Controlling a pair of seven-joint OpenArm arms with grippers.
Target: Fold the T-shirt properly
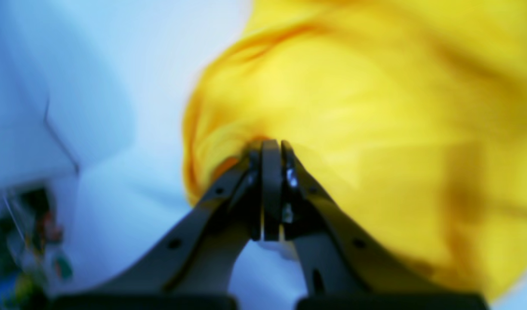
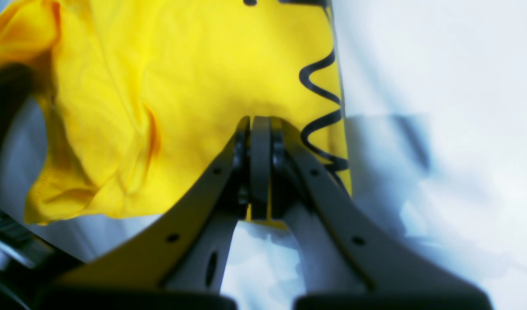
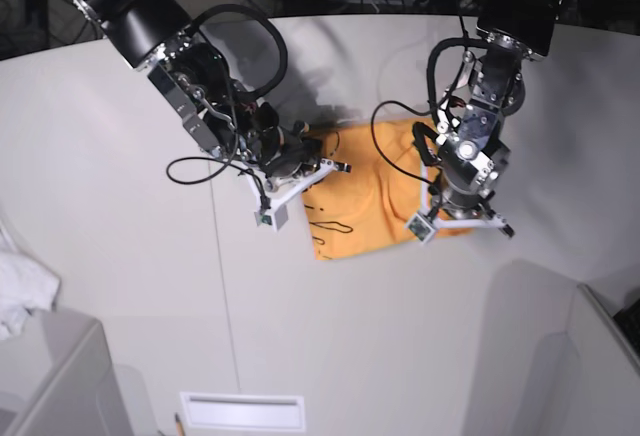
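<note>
Both pairs of fingers, left (image 1: pixel 272 148) and right (image 2: pixel 260 125), pinched tight on one T-shirt (image 3: pixel 365 191)

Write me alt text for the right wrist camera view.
The right gripper is shut on the yellow T-shirt, pinching it near its black script lettering. The crumpled fabric lies on a white table.

Orange-yellow T-shirt (image 3: pixel 365 191) with black script lettering on white table (image 3: pixel 120 206).
</note>
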